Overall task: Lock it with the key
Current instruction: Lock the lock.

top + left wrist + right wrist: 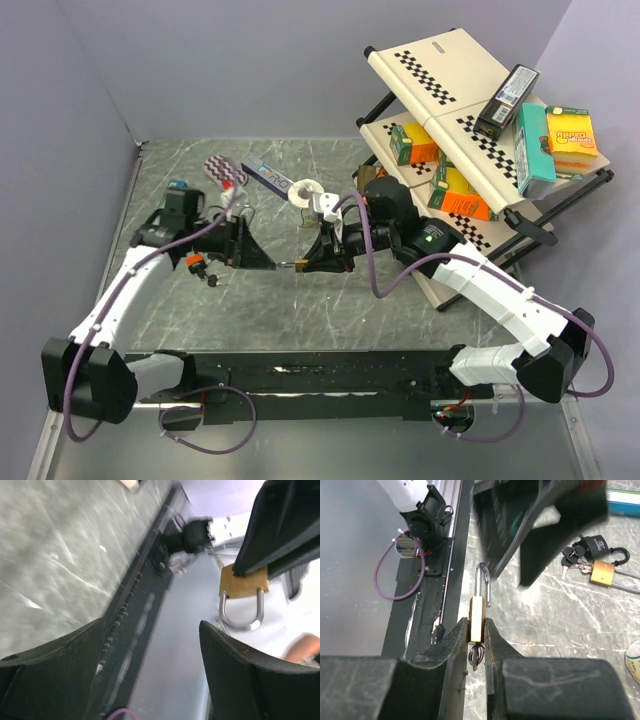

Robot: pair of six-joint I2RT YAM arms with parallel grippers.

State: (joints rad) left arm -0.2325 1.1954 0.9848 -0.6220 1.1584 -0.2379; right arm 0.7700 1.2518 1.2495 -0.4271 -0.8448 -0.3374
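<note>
A small brass padlock (477, 617) is pinched flat between my right gripper's (477, 630) fingers, its steel shackle (482, 582) pointing away from the wrist. A key ring (476, 655) with the key hangs from the lock's underside between the fingers; the key's blade is hidden. In the top view the right gripper (306, 264) holds the padlock (298, 264) above the table's middle. My left gripper (268, 262) faces it from the left, open and empty, a short gap away. The left wrist view shows the padlock (243, 582) beyond the spread fingers (250, 680), apart from them.
A second brass padlock (602, 572) with a black lock and keys lies on the marble table (300, 310), left of centre. A white tape roll (305, 192) and a flat box (268, 177) sit at the back. A tilted rack (470, 120) of boxes stands at the right.
</note>
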